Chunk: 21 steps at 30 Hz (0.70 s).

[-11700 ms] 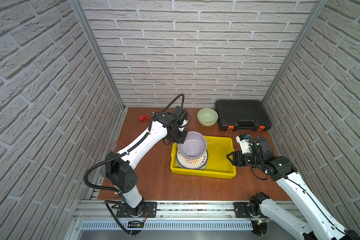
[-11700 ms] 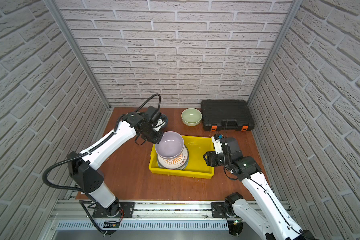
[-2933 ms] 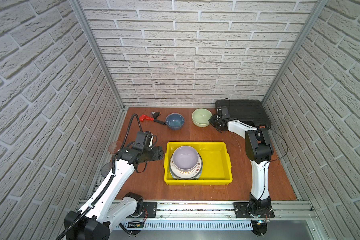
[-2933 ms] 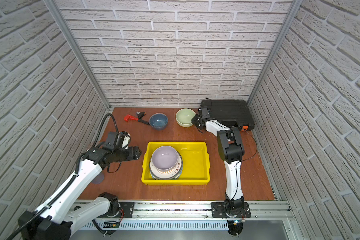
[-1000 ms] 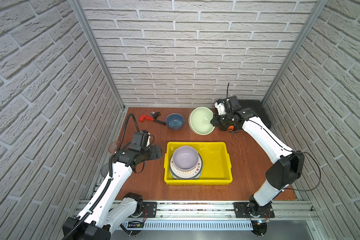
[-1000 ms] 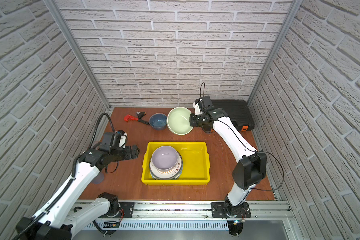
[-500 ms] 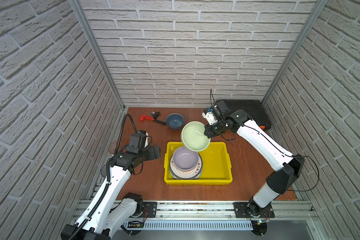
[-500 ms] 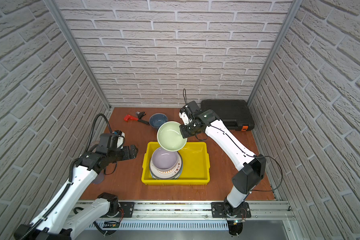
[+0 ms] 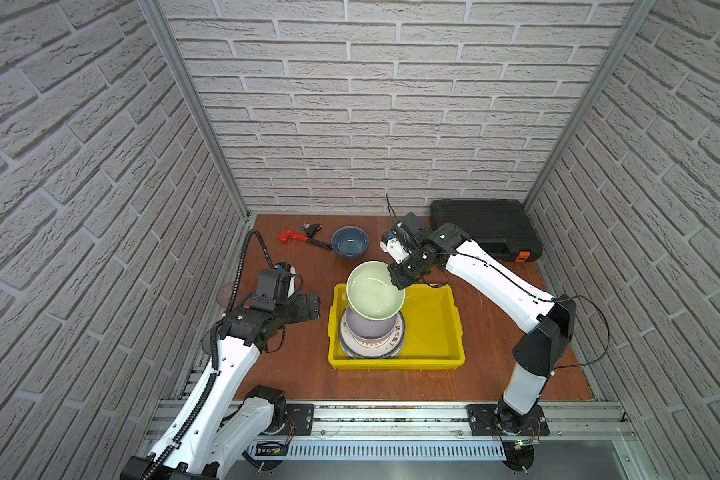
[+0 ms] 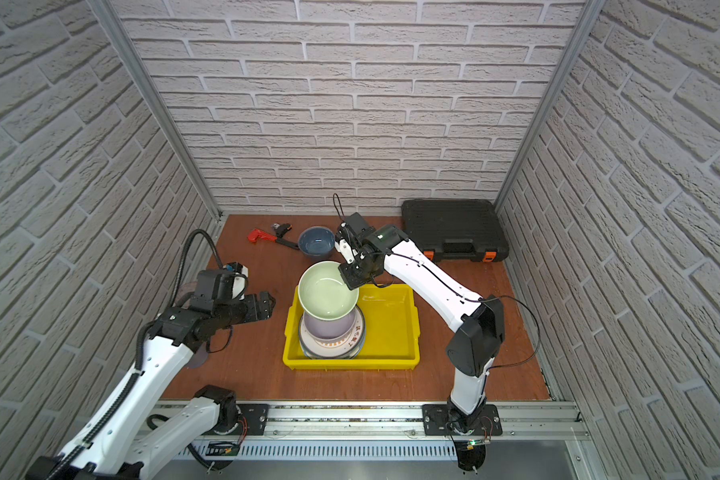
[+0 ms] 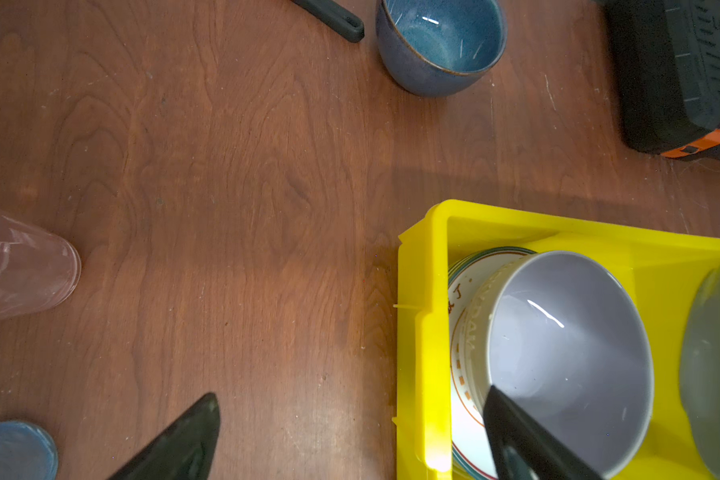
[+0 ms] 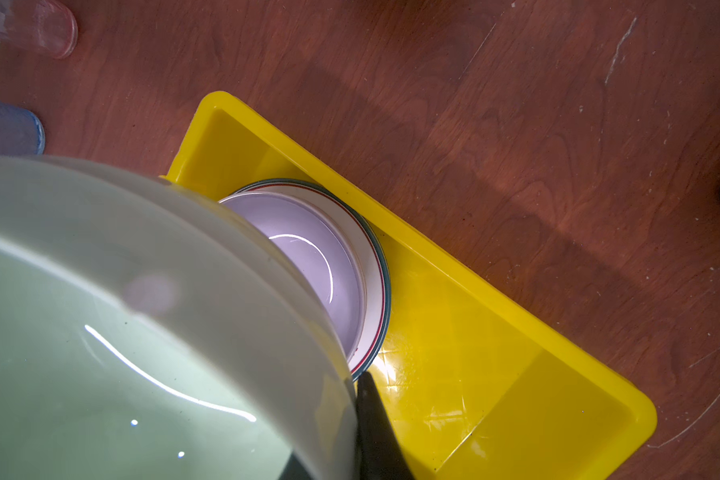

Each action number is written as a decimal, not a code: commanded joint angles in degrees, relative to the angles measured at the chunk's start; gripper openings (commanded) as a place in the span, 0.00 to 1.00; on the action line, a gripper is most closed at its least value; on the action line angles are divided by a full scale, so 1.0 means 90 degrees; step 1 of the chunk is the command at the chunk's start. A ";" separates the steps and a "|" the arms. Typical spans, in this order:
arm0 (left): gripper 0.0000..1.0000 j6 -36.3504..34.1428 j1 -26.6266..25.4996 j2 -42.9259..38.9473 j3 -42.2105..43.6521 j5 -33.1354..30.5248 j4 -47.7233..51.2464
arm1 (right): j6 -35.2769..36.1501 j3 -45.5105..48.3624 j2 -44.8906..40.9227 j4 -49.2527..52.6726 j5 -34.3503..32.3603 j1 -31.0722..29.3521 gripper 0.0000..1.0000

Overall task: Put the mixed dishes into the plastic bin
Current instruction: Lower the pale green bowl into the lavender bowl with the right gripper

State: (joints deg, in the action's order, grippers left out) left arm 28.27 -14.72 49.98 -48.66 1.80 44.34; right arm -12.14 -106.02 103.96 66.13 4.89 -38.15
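Glossy round pale-green bowl (image 9: 374, 291) above rectangular yellow plastic bin (image 9: 431, 332)

Pale grey brick-pattern walls (image 9: 391, 104) on three sides of the reddish-brown wooden tabletop (image 9: 391, 384). Bare aluminium corner posts (image 9: 194, 108) rising from the tabletop's two far corners. Slotted metal rail (image 9: 391, 411) along the tabletop's near edge. Bright, even light; soft shadows and fine scratches across the tabletop.

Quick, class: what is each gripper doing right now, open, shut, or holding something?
Left gripper: open, holding nothing.
Right gripper: shut on the rim of the pale-green bowl, above the yellow bin.
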 commanded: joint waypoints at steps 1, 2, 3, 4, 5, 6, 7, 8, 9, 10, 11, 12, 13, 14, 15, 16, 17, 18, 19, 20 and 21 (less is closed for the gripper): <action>0.98 -0.0026 0.0049 -0.0094 0.0116 0.0032 -0.0298 | -0.0025 -0.0368 -0.0007 -0.0205 0.0030 -0.0146 0.06; 0.98 -0.0026 0.0046 -0.0103 0.0134 0.0037 -0.0317 | -0.0037 -0.0377 0.0053 -0.0197 0.0014 -0.0165 0.06; 0.98 -0.0026 0.0052 -0.0106 0.0159 0.0057 -0.0343 | -0.0032 -0.0374 0.0097 -0.0196 0.0004 -0.0178 0.06; 0.98 -0.0031 0.0050 -0.0114 0.0165 0.0076 -0.0356 | -0.0046 -0.0374 0.0135 -0.0200 0.0004 -0.0201 0.05; 0.98 -0.0036 0.0050 -0.0114 0.0167 0.0082 -0.0371 | -0.0057 -0.0378 0.0175 -0.0210 0.0012 -0.0221 0.06; 0.98 -0.0042 0.0053 -0.0116 0.0165 0.0083 -0.0367 | -0.0057 -0.0385 0.0220 -0.0223 0.0007 -0.0241 0.06; 0.98 -0.0046 0.0044 -0.0114 0.0160 0.0083 -0.0371 | -0.0057 -0.0395 0.0260 -0.0210 -0.0009 -0.0253 0.06; 0.98 -0.0053 0.0052 -0.0118 0.0151 0.0078 -0.0358 | -0.0057 -0.0407 0.0307 -0.0185 -0.0032 -0.0262 0.05; 0.98 -0.0055 0.0049 -0.0120 0.0145 0.0076 -0.0356 | -0.0057 -0.0417 0.0358 -0.0162 -0.0054 -0.0273 0.06; 0.98 -0.0055 0.0049 -0.0123 0.0147 0.0073 -0.0356 | -0.0065 -0.0416 0.0389 -0.0144 -0.0073 -0.0287 0.06; 0.98 -0.0055 0.0044 -0.0126 0.0156 0.0073 -0.0360 | -0.0067 -0.0417 0.0420 -0.0124 -0.0089 -0.0291 0.05; 0.98 -0.0055 0.0047 -0.0132 0.0154 0.0073 -0.0360 | -0.0067 -0.0412 0.0455 -0.0107 -0.0089 -0.0285 0.06; 0.98 -0.0055 0.0044 -0.0133 0.0162 0.0073 -0.0361 | -0.0060 -0.0417 0.0486 -0.0086 -0.0084 -0.0302 0.06; 0.98 -0.0055 0.0049 -0.0138 0.0164 0.0072 -0.0357 | -0.0062 -0.0402 0.0515 -0.0067 -0.0084 -0.0311 0.06; 0.98 -0.0055 0.0048 -0.0143 0.0180 0.0065 -0.0366 | -0.0066 -0.0408 0.0547 -0.0042 -0.0091 -0.0311 0.06; 0.98 -0.0055 0.0055 -0.0148 0.0173 0.0063 -0.0371 | -0.0076 -0.0404 0.0574 -0.0017 -0.0103 -0.0317 0.06; 0.98 -0.0055 0.0048 -0.0152 0.0183 0.0063 -0.0378 | -0.0077 -0.0400 0.0603 0.0004 -0.0103 -0.0321 0.06; 0.98 -0.0046 0.0061 -0.0152 0.0192 0.0037 -0.0377 | -0.0077 -0.0405 0.0626 0.0019 -0.0103 -0.0314 0.06; 0.98 -0.0036 0.0062 -0.0164 0.0208 0.0007 -0.0381 | -0.0068 -0.0408 0.0643 0.0034 -0.0100 -0.0330 0.06; 0.98 -0.0027 0.0058 -0.0171 0.0212 -0.0012 -0.0385 | -0.0067 -0.0399 0.0664 0.0060 -0.0094 -0.0329 0.06; 0.98 -0.0026 0.0058 -0.0172 0.0223 -0.0010 -0.0390 | -0.0066 -0.0388 0.0684 0.0070 -0.0096 -0.0331 0.06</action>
State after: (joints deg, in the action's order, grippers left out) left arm 28.27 -14.61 49.21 -47.51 1.98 43.18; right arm -12.08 -107.04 110.50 67.94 2.04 -40.45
